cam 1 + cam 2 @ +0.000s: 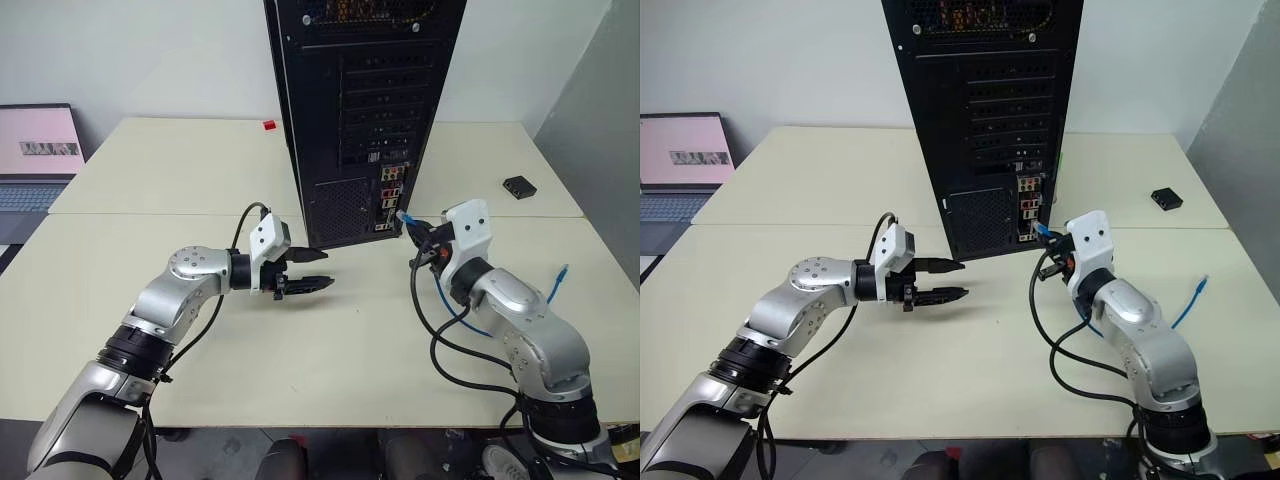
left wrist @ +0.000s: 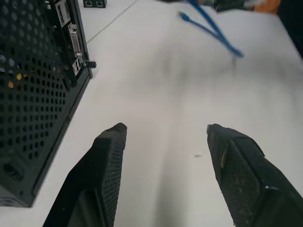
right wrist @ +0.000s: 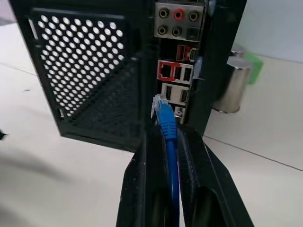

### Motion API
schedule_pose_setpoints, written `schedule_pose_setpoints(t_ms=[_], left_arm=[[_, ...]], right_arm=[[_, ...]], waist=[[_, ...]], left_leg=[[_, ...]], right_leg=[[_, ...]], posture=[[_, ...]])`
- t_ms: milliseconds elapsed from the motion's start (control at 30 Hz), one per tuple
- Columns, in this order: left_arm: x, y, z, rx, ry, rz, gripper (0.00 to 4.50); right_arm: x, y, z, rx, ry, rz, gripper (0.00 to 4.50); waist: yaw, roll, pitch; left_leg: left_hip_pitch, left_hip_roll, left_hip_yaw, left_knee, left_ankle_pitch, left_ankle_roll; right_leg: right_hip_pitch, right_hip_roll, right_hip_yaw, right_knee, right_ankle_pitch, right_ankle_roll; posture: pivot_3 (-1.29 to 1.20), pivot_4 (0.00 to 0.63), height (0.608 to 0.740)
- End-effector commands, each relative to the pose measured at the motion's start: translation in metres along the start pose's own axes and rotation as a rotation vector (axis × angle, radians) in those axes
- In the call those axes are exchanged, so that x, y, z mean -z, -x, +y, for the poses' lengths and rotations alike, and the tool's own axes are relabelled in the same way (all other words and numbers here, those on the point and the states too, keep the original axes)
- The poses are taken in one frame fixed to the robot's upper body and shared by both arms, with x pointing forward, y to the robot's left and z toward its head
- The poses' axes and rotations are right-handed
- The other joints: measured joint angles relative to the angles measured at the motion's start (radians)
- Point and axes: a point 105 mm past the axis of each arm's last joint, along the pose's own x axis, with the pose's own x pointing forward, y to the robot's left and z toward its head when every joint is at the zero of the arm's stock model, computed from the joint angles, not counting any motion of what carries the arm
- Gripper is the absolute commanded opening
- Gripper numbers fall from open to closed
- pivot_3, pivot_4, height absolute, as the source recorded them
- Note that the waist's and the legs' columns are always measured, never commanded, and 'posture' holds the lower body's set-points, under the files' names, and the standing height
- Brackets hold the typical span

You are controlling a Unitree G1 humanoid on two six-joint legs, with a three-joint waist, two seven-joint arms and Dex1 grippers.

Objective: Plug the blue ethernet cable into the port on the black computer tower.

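Note:
The black computer tower (image 1: 360, 110) stands upright at the table's middle back, its rear panel facing me. The port (image 3: 165, 71), a squarish socket in a red-rimmed block, sits in the connector cluster (image 1: 388, 200) low on that panel. My right gripper (image 3: 166, 133) is shut on the blue ethernet cable (image 3: 169, 142) just behind its plug (image 3: 159, 105). It points level at the cluster, with the plug close to the panel and slightly below the port. The rest of the cable trails right across the table to its free end (image 1: 562, 272). My left gripper (image 1: 328, 270) hovers open and empty left of the tower's base.
A laptop (image 1: 38, 150) stands at the far left and a small black box (image 1: 519, 186) lies at the back right. A tiny red piece (image 1: 268, 125) sits beside the tower. A metal cylinder (image 3: 234, 85) and something green stand behind the tower. A grey wall panel (image 1: 600, 130) borders the right.

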Motion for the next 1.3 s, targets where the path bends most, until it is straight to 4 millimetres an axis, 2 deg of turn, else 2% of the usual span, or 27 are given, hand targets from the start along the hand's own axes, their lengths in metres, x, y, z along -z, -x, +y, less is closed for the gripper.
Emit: schedule_pose_setpoints(t_ms=[33,200,400,600,867,1100,1300], left_arm=[[-0.018,0.007,-0.003,-0.011,0.035,-0.03,2.89],[-0.021,0.01,-0.004,-0.025,0.019,-0.011,2.89],[-0.024,0.011,0.008,-0.105,-0.008,-0.012,2.89],[-0.026,0.01,0.013,-0.151,-0.019,-0.023,2.89],[-0.029,0.012,0.017,-0.178,-0.026,-0.033,2.89],[-0.03,0.012,0.021,-0.186,-0.031,-0.039,2.89],[-0.028,0.012,0.023,-0.188,-0.033,-0.04,2.89]], right_arm=[[-0.023,-0.004,0.006,0.078,0.005,-0.056,0.01],[-0.027,-0.011,0.016,0.131,-0.071,-0.036,0.0],[-0.038,-0.021,0.025,0.159,-0.128,-0.06,0.0],[-0.038,-0.03,0.016,0.245,-0.178,-0.072,0.0],[-0.029,-0.036,0.021,0.241,-0.238,-0.045,0.0],[-0.035,-0.041,0.032,0.198,-0.27,-0.055,0.0],[-0.036,-0.043,0.032,0.203,-0.279,-0.063,0.0]], waist=[[-0.001,0.0,0.0],[-0.001,0.0,0.0],[-0.001,0.0,0.0],[-0.001,0.0,0.0],[-0.001,0.0,0.0],[-0.001,0.001,0.0],[-0.002,0.001,0.0]], left_leg=[[0.0,0.0,0.0,0.0,0.0,0.0],[-0.001,0.0,0.0,-0.001,0.0,0.0],[-0.001,0.0,0.001,-0.001,0.0,0.0],[-0.002,0.0,0.001,-0.001,0.0,0.0],[-0.002,0.0,0.001,-0.001,0.0,0.0],[-0.002,0.0,0.001,-0.001,0.0,0.0],[-0.003,0.0,0.001,-0.001,0.0,0.0]], right_leg=[[0.0,0.0,0.0,0.0,0.0,0.0],[-0.001,0.0,0.0,0.0,0.0,-0.001],[-0.002,0.0,0.0,0.0,0.0,-0.001],[-0.003,0.0,0.001,0.0,0.0,-0.001],[-0.004,0.0,0.001,0.0,0.0,-0.001],[-0.004,0.0,0.001,0.0,0.0,-0.001],[-0.004,-0.001,0.001,0.0,0.0,-0.001]], posture=[[0.0,0.15,0.74],[0.0,0.15,0.74],[0.0,0.15,0.74],[0.0,0.15,0.74],[0.0,0.15,0.74],[0.0,0.15,0.74],[0.0,0.15,0.74]])
